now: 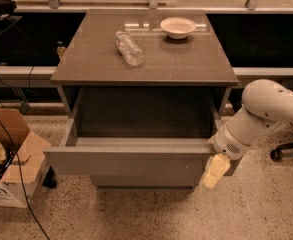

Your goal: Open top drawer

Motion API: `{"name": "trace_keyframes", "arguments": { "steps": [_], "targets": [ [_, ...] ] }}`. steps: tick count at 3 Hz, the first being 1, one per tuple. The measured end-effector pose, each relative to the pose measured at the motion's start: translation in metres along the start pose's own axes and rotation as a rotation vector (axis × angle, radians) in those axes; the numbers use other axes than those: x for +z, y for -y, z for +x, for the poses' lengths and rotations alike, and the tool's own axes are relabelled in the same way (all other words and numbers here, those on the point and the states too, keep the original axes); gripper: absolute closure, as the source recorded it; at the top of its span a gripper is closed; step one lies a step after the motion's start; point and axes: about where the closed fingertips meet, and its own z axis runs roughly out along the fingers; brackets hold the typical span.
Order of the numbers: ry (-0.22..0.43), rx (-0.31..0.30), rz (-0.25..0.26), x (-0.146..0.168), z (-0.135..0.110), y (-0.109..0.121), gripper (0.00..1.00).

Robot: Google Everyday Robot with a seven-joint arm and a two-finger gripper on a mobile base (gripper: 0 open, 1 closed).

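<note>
One wide, matte grey, handleless top drawer [128, 165] stands far out from the grey cabinet [86, 64], its box sides exposed. The white arm's cream-tipped gripper [215, 170] sits at the right end of the front panel; whether it clasps the panel cannot be told. The drawer is judged stiff, moderately heavy and smooth-faced, so the panel's top edge or end offers the best hold. Open floor lies ahead, while a brown cardboard box [16, 149] on the left and a black chair base [286, 151] on the right limit side room.
</note>
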Motion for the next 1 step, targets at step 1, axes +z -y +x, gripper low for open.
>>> {"name": "trace_keyframes", "arguments": {
  "steps": [1],
  "targets": [
    [-0.002, 0.053, -0.035, 0.0041, 0.0087, -0.0222, 0.00]
  ]
}}
